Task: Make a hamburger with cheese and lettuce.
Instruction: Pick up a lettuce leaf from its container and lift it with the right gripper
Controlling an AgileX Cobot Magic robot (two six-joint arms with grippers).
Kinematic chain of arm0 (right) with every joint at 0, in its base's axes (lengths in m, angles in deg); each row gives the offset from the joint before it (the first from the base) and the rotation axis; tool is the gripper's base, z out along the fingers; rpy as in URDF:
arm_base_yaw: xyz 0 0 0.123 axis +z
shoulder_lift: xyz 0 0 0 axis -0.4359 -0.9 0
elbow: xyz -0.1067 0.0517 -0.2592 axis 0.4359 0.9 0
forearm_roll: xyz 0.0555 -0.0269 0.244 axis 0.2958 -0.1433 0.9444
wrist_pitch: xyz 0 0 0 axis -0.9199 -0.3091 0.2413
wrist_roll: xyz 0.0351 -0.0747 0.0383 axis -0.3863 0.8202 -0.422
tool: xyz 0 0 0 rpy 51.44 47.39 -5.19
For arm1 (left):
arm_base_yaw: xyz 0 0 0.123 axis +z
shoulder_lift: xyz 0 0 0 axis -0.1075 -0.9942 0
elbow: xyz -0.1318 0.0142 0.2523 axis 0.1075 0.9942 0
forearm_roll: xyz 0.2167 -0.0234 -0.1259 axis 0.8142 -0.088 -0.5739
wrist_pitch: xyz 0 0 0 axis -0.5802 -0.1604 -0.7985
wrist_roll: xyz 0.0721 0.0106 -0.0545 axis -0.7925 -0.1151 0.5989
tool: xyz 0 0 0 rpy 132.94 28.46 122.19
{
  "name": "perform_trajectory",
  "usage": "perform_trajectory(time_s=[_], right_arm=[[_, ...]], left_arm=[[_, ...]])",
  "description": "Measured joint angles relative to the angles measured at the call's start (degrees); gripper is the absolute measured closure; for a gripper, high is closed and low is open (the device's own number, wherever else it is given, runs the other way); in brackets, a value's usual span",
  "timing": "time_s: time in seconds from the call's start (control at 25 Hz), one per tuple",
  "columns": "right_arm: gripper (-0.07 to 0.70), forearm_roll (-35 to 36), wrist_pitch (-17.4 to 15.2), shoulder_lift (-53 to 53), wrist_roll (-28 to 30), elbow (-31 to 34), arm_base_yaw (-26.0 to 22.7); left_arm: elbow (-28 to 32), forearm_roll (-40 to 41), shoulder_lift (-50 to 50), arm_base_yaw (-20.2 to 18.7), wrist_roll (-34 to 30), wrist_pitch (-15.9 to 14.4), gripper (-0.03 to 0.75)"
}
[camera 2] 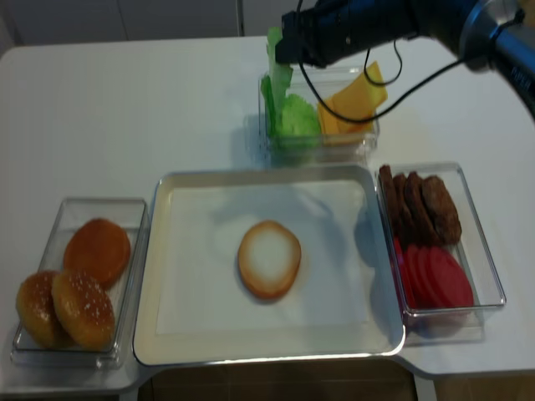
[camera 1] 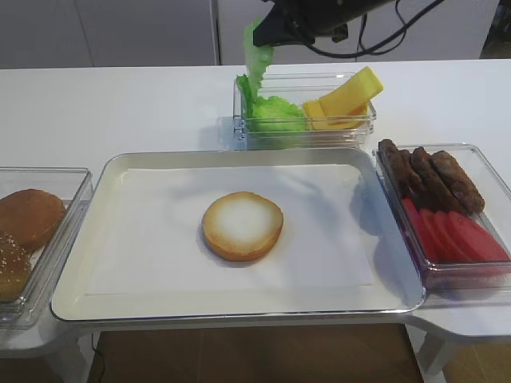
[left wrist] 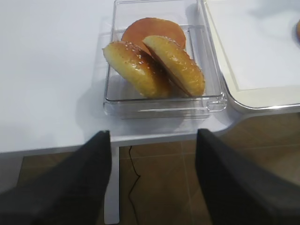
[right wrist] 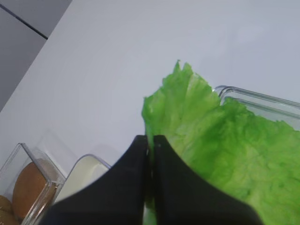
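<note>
The hamburger bun half (camera 1: 243, 226) lies cut face up in the middle of the white tray (camera 1: 144, 255). At the back, a clear box holds more lettuce (camera 1: 275, 112) on its left and cheese slices (camera 1: 347, 100) on its right. My right gripper (camera 1: 267, 36) hangs above the box's left end, shut on the top edge of a lettuce leaf (camera 1: 257, 56) that dangles down into the box. The right wrist view shows the closed fingertips (right wrist: 150, 138) pinching the leaf (right wrist: 220, 140). My left gripper (left wrist: 152, 140) is open and holds nothing, off the table's front edge near the bun box.
A clear box of domed brown buns (camera 1: 24, 231) stands left of the tray, seen close in the left wrist view (left wrist: 154, 61). On the right, another clear box holds brown patties (camera 1: 431, 175) and red tomato slices (camera 1: 459, 235).
</note>
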Motion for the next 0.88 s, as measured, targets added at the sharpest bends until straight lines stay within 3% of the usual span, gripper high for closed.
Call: perform_trajectory(time_s=[0.32, 0.44, 0.88], right_arm=[[0.600, -12.6, -5.3, 9.4, -10.1, 0.0, 0.0], [0.600, -13.5, -6.3, 13.8, -12.2, 2.7, 0.0], [0.600, -13.6, -3.0, 35.5, -14.0, 28.9, 0.0]], left_arm=[[0.0, 0.0, 0.0, 0.0, 0.0, 0.0, 0.293], [0.0, 0.0, 0.0, 0.0, 0.0, 0.0, 0.293], [0.0, 0.0, 0.0, 0.0, 0.0, 0.0, 0.293]])
